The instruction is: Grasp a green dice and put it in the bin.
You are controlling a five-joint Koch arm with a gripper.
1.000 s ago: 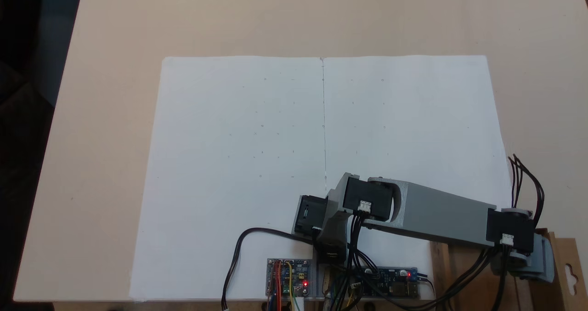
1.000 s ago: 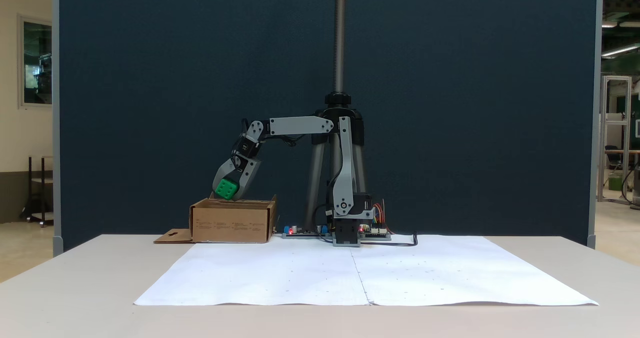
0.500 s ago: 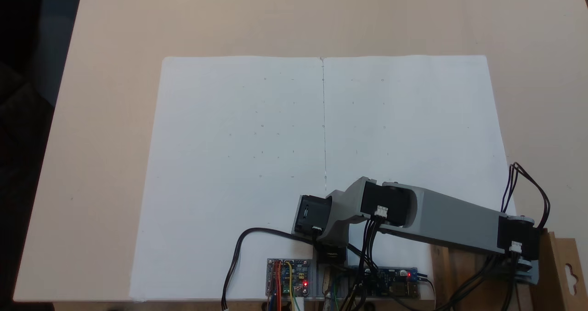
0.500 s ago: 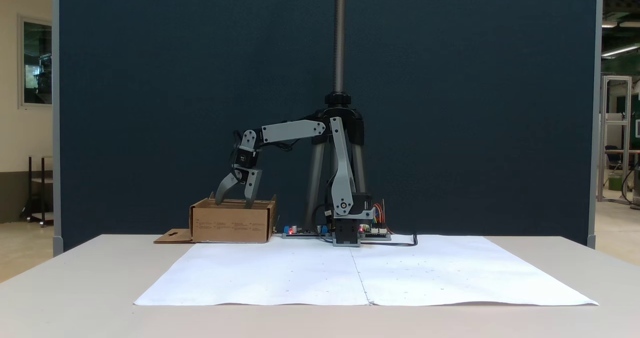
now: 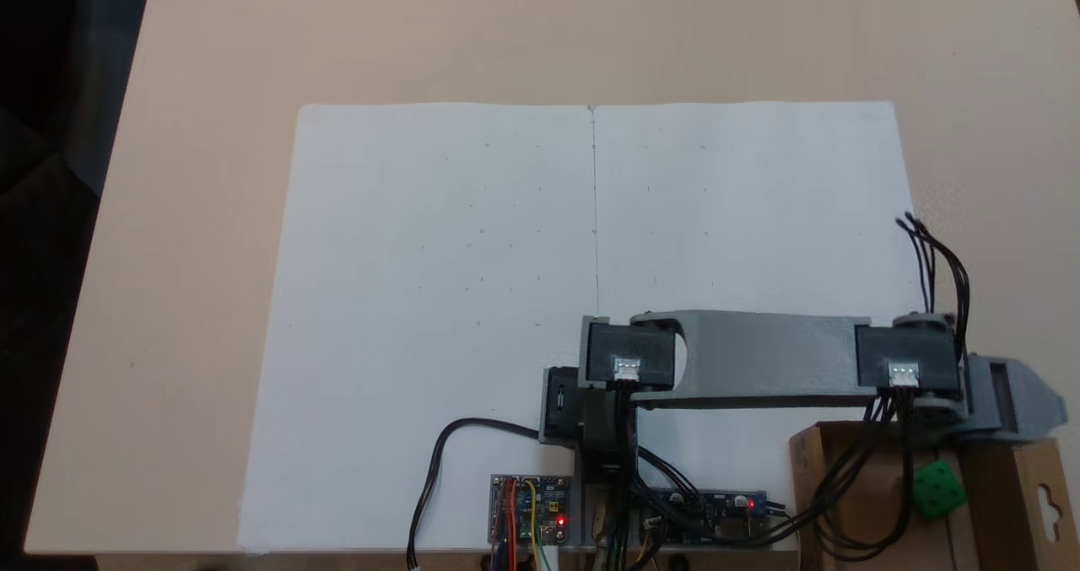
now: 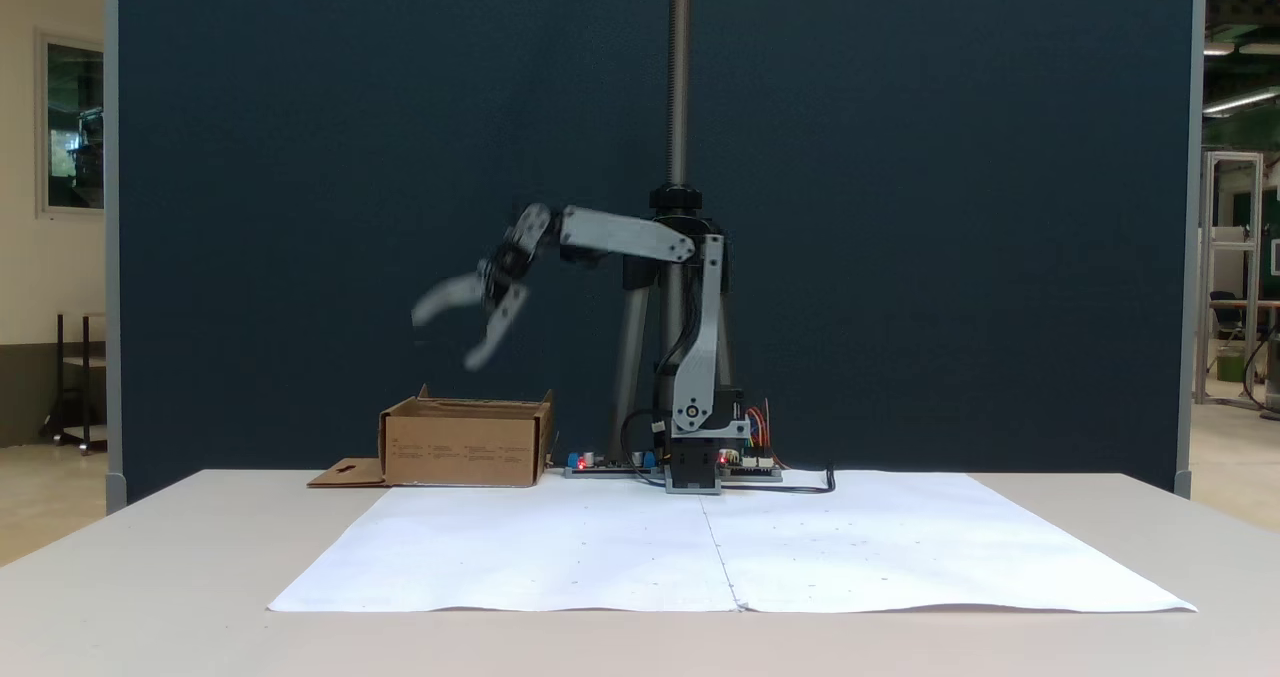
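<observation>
The green dice (image 5: 938, 489) lies inside the bin (image 5: 804, 487), a low brown cardboard box with a hang-tab flap; in a fixed view the bin (image 6: 465, 447) stands at the left and its walls hide the dice. My gripper (image 6: 443, 340) hangs well above the bin, blurred by motion, its jaws partly open with nothing between them. Seen from above, the gripper (image 5: 1042, 402) sits over the bin's far edge, just beyond the dice.
A large white paper sheet (image 5: 591, 284) covers the middle of the table. Circuit boards (image 5: 527, 508) and black cables (image 5: 439, 461) sit by the arm's base. A tripod pole (image 6: 680, 77) and a dark blue partition stand behind the arm.
The gripper, shut on the dice a second ago, opened inside the bin and let it go. It has since risen above the bin, and the dice now rests inside.
</observation>
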